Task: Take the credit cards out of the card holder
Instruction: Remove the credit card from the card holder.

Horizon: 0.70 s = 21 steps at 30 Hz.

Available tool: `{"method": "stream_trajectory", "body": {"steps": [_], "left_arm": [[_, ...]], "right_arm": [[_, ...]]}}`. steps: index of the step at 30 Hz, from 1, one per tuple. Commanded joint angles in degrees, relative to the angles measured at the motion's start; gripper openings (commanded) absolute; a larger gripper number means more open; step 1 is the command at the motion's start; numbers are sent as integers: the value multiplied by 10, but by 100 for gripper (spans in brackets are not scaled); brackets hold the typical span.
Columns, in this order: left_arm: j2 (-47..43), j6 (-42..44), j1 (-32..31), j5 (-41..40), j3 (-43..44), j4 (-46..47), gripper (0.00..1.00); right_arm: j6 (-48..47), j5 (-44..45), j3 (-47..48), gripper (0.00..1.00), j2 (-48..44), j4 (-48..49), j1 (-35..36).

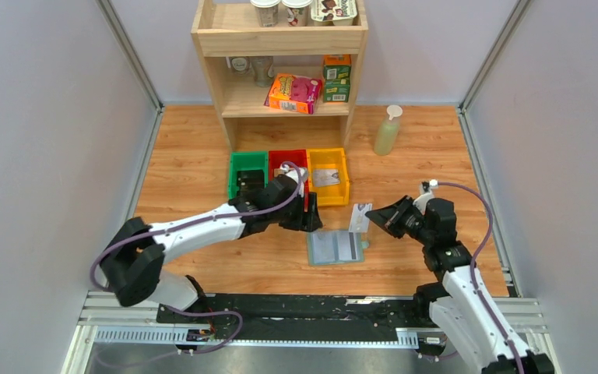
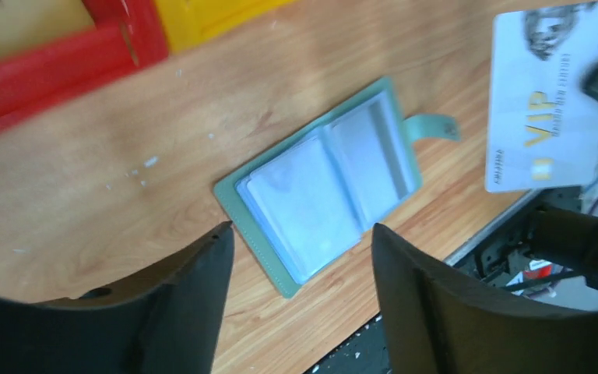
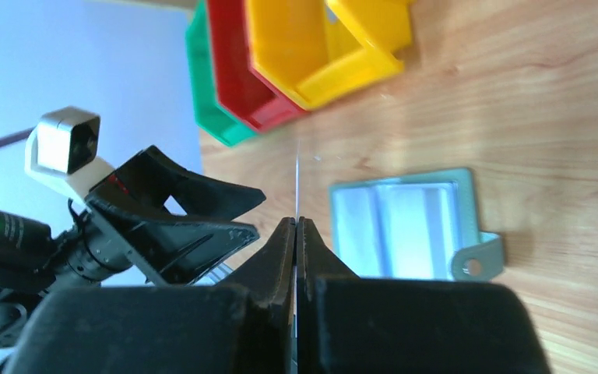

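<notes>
Pincer of left arm (image 1: pixel 309 216): we see its jaws parted and empty, poised over the counter (image 1: pixel 195 156) just left of the holder.
Card holder (image 1: pixel 335 247): lies open and flat on the counter, pale sleeves up, tab pointing right.
Card (image 1: pixel 360 217): white, marked VIP, lifted off the counter by the holder's far right corner.
Pincer of right arm (image 1: pixel 372 221): we see it clamped tight on that card.
</notes>
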Motion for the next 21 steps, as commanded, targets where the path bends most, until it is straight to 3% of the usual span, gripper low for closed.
{"method": "stream_trajectory", "body": {"steps": [1,9,14,21], "left_arm": [[-108,-27,10,-43,-30,46,78],[-210,-123,11,-19,-125,263,88],[-182,-181,10,40,-129,382,87],[-134,-236,-5,69,-119,443,82]], "right_arm": [[130,117,-2,0,-81,-5,22],[230,218,-21,0,-154,62,105],[246,285,-19,0,-156,112,190],[251,338,-20,0,-137,159,251]]}}
